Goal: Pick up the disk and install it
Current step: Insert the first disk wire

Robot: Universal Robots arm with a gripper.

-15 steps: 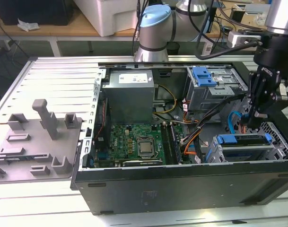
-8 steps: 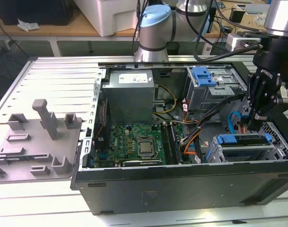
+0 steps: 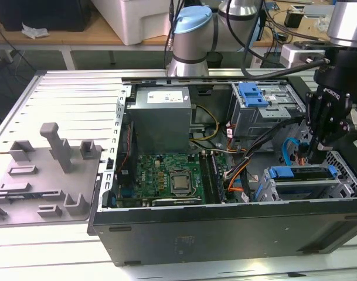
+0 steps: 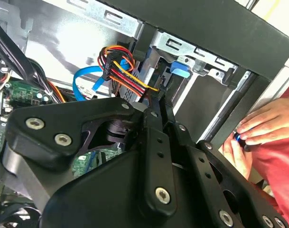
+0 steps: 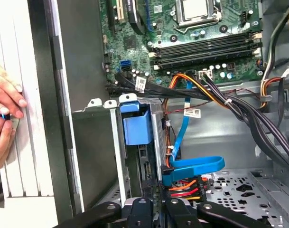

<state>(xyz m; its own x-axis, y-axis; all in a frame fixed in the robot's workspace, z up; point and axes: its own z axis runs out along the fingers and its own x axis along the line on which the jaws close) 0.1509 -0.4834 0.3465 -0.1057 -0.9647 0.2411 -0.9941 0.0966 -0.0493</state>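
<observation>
Open desktop case [image 3: 225, 228] lying on its side, viewed from above in the exterior view, with motherboard [image 3: 166, 175] at centre and grey power-supply box [image 3: 160, 114] behind. Disk [image 3: 301, 174] seated in the drive cage [image 3: 266, 190] at the near corner on the exterior view's right, blue carrier rail uppermost, silver body beneath, apparently already slid home rather than lying loose. Gripper [image 3: 315, 157] poised directly above the cage's inner end, just beside the disk and not visibly touching; in the second wrist view, fingers [image 4: 153, 137] drawn together to a narrow tip, apparently something thin clamped between them. Blue data cable [image 5: 196, 165] and orange-red-yellow power lead [image 5: 184, 186] bunched at the cage's connector end, close under the fingertips in the first wrist view. Bare blue bracket [image 3: 252, 93] resting in the farther bay, well apart. Person's hand [image 5: 4, 111] at the outer wall of the case, clear of the arm. Handling, as a judgement: rigid, dense for its bulk, smooth metal faces likely slippery against the pads, sensitive to knocks and to pressure on the labelled face or connector edge; plastic carrier slightly springy, hence some give under squeeze. Best taken across the two long sides, on the carrier rails near mid-length, for balance and to keep off the connector end
</observation>
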